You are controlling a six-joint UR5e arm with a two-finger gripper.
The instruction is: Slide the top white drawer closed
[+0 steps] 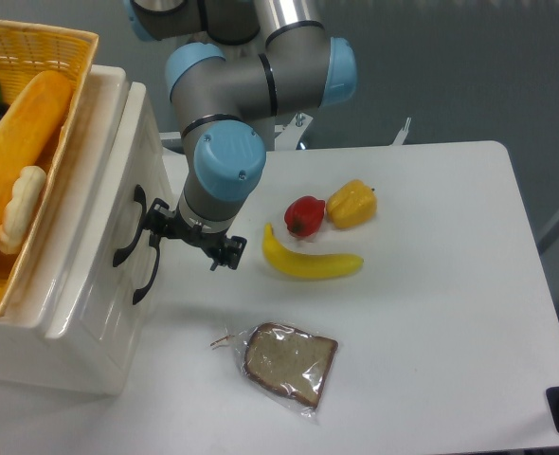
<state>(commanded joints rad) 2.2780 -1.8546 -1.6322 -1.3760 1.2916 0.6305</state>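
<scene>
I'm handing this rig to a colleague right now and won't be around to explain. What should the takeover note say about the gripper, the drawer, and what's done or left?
Gripper: at the cabinet front, right beside the black handle of the top drawer; holding nothing that shows; the jaws are open.
Top drawer: pushed in, its front about level with the lower drawer front. No open tray shows.
Done: the drawer looks closed, or very nearly.
Left: check it is fully seated, then back the arm away.
Basket of food sits on top of the cabinet; banana and bread lie on the table.
</scene>
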